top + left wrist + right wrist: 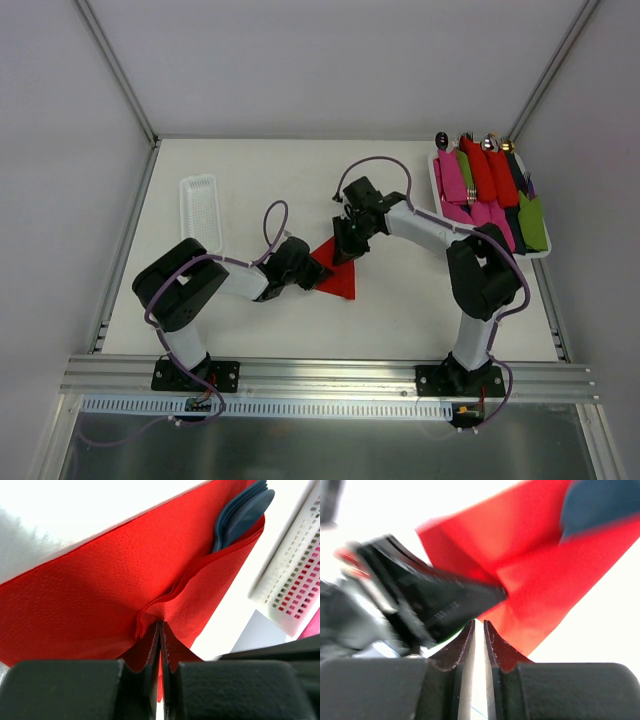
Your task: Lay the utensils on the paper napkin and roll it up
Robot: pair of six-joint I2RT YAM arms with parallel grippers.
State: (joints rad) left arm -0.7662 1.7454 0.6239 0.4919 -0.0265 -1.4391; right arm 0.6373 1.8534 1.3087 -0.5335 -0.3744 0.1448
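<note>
The red paper napkin [337, 272] lies mid-table, one side folded over and the rest still flat. Blue-grey utensils [242, 512] poke out of its fold at the far end; the top view hides them. My left gripper [308, 268] is shut on the napkin's near folded edge [165, 610], with the paper pinched between its fingertips [160, 622]. My right gripper [345, 248] hovers at the napkin's far side, just beside the left gripper's fingers [440, 600]. Its jaws [479, 622] stand almost together with only a thin slit, and nothing is between them. The napkin [540, 575] is just ahead of them.
A white perforated tray [434, 185] at the back right holds several rolled pink, red and green bundles with utensils; it also shows in the left wrist view [295, 575]. A white basket [200, 208] with nothing in it stands at the back left. Walls enclose the table.
</note>
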